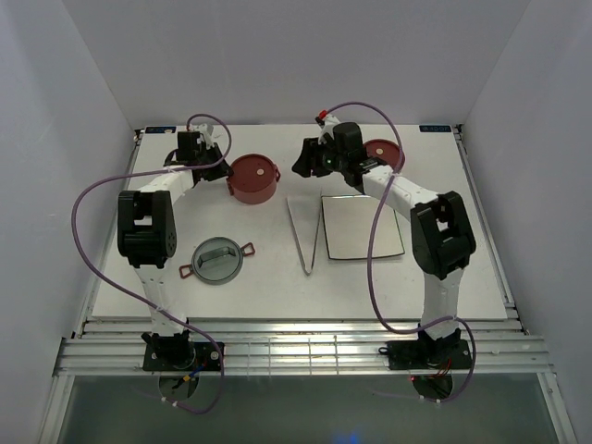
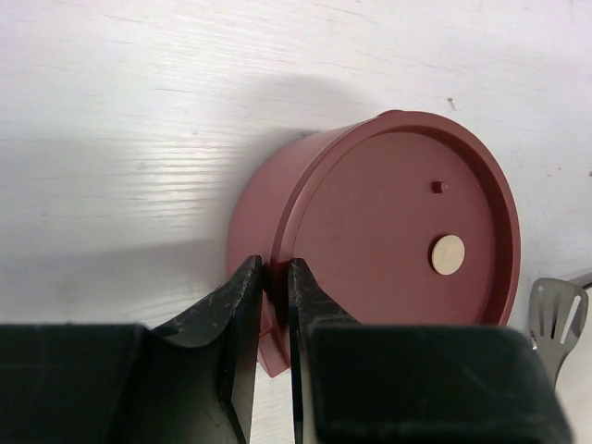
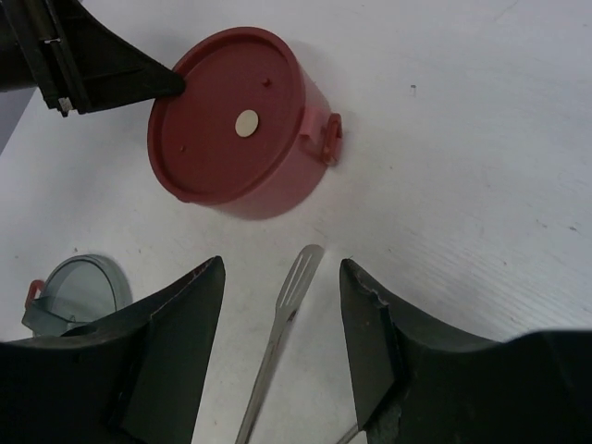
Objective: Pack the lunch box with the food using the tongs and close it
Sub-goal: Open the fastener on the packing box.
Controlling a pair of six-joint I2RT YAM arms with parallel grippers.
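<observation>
From above, the lidded red lunch box (image 1: 253, 178) sits far back on the surface (image 1: 453, 268), with the tongs (image 1: 306, 236) beside a white plate (image 1: 361, 227). In the left wrist view, the left end effector (image 2: 273, 276) is clamped on the lunch box rim. In the right wrist view, the right end effector (image 3: 282, 268) hangs with its fingers apart above the tongs' tip.

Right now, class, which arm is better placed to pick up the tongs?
Right. The right gripper is open over one end of the tongs; the left gripper is closed on the red bowl's rim.
</observation>
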